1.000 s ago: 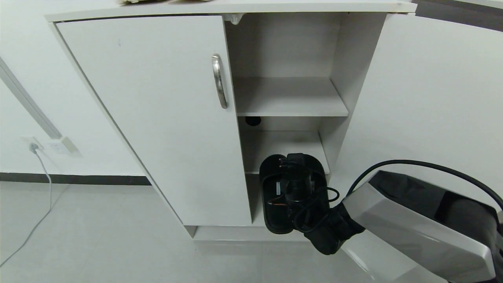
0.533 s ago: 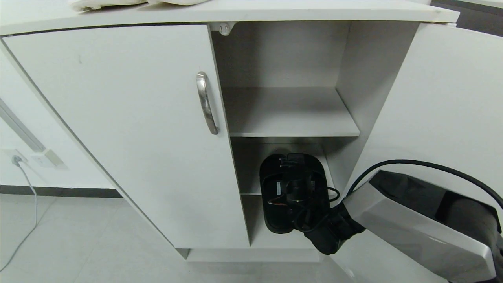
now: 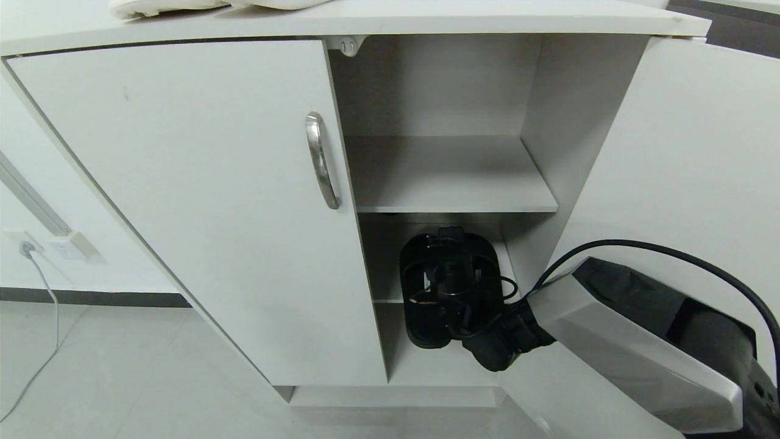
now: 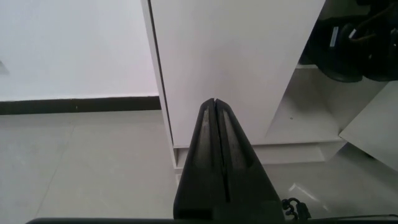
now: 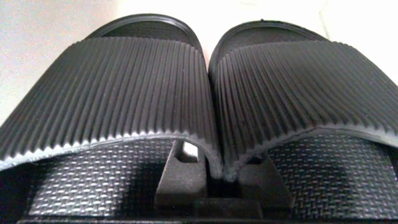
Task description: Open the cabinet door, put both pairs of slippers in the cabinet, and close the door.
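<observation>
R gripper clamps the black slippers as a pair. In R wrist cam we see its fingers pinching both inner strap edges. Head cam puts them at front edge of lower shelf in cabinet, right door open. L gripper pressed closed, facing left door.

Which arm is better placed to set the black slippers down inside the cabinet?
Right. The right claw grips the black slippers at the cabinet's open side, below the upper shelf; the left claw is shut, empty, low before the closed door.
</observation>
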Motion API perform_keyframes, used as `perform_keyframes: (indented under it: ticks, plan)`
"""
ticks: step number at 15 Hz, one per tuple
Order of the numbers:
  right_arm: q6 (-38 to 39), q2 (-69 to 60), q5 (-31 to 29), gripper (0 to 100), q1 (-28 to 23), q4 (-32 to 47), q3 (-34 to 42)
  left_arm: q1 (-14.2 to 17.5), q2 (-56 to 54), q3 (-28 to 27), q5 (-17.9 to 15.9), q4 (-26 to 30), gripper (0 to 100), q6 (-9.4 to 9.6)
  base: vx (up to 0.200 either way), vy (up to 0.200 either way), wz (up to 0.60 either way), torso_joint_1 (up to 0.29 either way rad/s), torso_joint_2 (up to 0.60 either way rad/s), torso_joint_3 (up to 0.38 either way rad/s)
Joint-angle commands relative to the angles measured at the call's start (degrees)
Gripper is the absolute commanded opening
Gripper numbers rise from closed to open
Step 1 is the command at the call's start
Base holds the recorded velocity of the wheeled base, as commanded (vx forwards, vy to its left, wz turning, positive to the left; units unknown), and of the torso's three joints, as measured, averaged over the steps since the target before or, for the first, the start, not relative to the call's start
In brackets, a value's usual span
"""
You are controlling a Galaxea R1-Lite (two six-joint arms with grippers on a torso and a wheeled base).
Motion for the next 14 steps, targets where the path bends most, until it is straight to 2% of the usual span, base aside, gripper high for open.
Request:
perform_keyframes:
  ticks: [1, 11, 14]
  plan:
    - [0.0, 2.8, 0.0, 0, -0.9, 2.8, -6.2, 0.0, 0.1, 0.0, 0.0, 0.0, 0, 0.01, 0.0, 0.0, 0.0, 0.0, 0.0, 0.0]
    - [-0.1, 10.7, -0.4, 0, -3.8, 13.8, -25.0, 0.0, 0.1, 0.0, 0.0, 0.0, 0, 0.01, 0.0, 0.0, 0.0, 0.0, 0.0, 0.0]
    - [-0.1, 11.9, -0.4, 0, -4.2, 16.3, -26.2, 0.0, 0.0, 0.0, 0.0, 0.0, 0, 0.01, 0.0, 0.0, 0.0, 0.0, 0.0, 0.0]
